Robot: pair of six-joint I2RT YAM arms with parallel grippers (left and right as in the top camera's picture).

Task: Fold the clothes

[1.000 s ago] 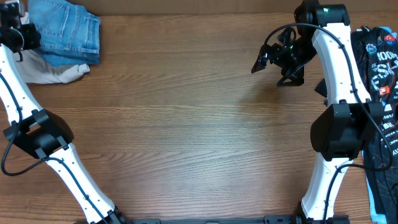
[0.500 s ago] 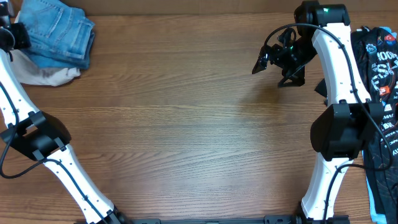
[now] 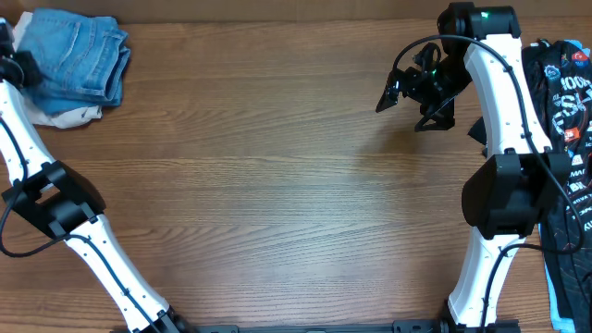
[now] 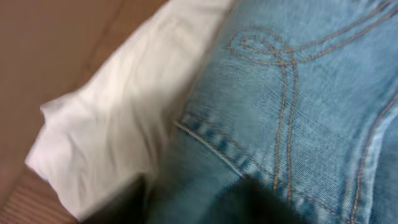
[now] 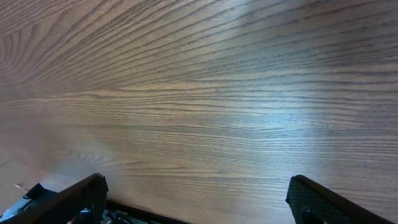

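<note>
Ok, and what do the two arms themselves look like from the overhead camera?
Both the left arm and the right arm have white tubular links joined by bulky black joint housings. Thin black cables loop loosely alongside each. The right arm's top housing carries a small green light. The right gripper has black fingers.

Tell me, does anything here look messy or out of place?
Slightly. A pale garment pokes out unevenly from under the folded jeans at far left, and a black tee lies rumpled at far right.

Clothes (image 3: pixel 79 55) on wooden table (image 3: pixel 277 185)
</note>
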